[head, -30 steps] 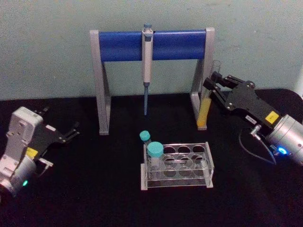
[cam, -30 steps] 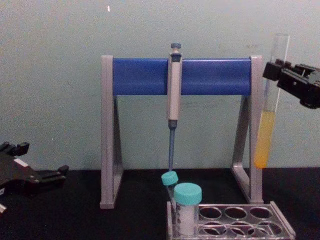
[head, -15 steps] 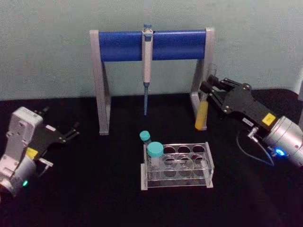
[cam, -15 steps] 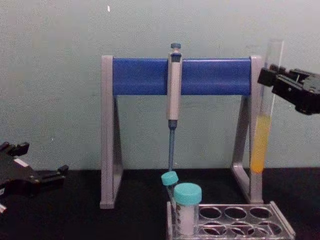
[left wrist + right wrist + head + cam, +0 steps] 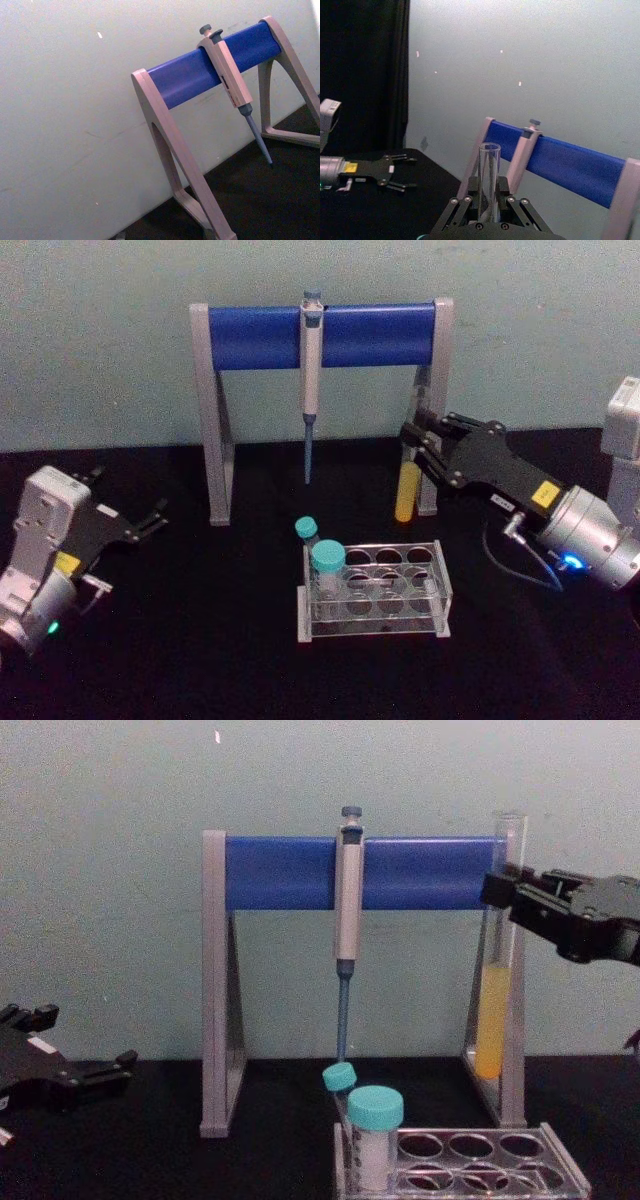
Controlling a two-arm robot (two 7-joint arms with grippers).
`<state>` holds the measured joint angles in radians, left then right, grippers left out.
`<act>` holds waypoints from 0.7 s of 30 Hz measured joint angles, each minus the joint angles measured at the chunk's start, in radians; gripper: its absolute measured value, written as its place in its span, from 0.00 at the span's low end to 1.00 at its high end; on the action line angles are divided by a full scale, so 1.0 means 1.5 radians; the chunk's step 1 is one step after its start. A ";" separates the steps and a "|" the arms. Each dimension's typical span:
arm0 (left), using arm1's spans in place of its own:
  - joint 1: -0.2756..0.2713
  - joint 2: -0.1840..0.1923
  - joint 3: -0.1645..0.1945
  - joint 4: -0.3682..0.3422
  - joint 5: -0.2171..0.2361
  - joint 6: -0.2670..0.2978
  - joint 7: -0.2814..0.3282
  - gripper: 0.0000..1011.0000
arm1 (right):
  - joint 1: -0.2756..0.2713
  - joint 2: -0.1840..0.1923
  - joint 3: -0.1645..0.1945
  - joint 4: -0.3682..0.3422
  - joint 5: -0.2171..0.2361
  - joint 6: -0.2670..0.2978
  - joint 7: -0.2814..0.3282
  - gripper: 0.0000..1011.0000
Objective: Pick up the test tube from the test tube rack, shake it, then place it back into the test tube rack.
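Chest view: right gripper (image 5: 497,888) pinches the test tube (image 5: 490,1030) upright, aloft. Likely returning, so next centre it over a test tube rack (image 5: 565,1178) hole. Left gripper (image 5: 85,1045) parked, spread.

We work under soft, even, rather dim light. The pale wall (image 5: 100,360) is evenly lit, the black bench (image 5: 200,640) swallows shadows, and the test tube (image 5: 489,175) catches a thin gleam at its rim.
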<state>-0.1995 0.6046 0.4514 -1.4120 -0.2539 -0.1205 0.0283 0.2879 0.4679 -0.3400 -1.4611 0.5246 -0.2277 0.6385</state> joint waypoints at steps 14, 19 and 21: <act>0.000 0.000 0.000 0.000 0.000 0.000 0.000 0.99 | 0.011 0.006 -0.024 0.003 0.019 -0.005 0.043 0.23; 0.000 0.000 0.000 0.000 0.000 0.000 0.000 0.99 | 0.011 0.013 -0.028 0.000 0.032 -0.007 0.059 0.23; 0.000 0.000 0.000 0.000 0.000 0.000 0.000 0.99 | 0.008 0.020 -0.030 -0.005 0.038 -0.008 0.066 0.23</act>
<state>-0.1995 0.6047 0.4514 -1.4120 -0.2539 -0.1205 0.0283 0.3001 0.4972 -0.3843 -1.4684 0.5820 -0.2402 0.7376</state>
